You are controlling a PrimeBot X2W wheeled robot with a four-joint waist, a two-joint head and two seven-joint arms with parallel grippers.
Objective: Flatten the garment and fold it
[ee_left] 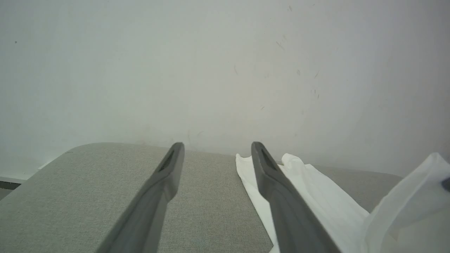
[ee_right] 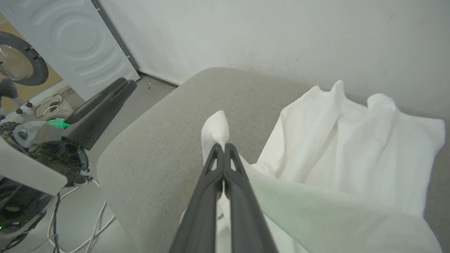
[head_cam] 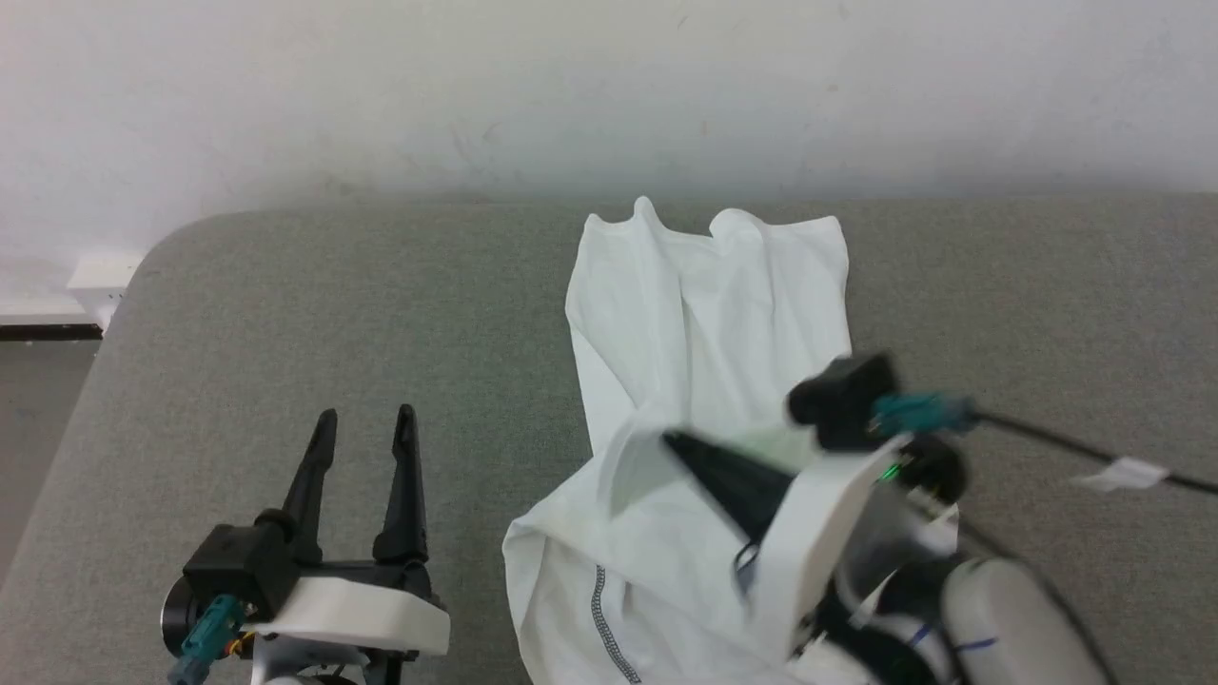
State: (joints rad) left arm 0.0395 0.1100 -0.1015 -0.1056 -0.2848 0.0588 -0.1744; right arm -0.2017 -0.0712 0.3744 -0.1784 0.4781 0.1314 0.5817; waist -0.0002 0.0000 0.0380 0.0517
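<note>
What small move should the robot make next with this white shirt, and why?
Probably draw the right gripper, shut on a fold, leftward and toward the front, over the shirt itself: the thin white shirt lies bunched, and the left gripper is open.

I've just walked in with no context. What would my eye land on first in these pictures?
First, the white shirt, lying rumpled down the middle of the grey padded surface, its far end near the wall. Next, the right claw, shut on a fold of the shirt and holding that part raised off the padding. The left claw hangs open over bare padding to the shirt's left, holding nothing.
</note>
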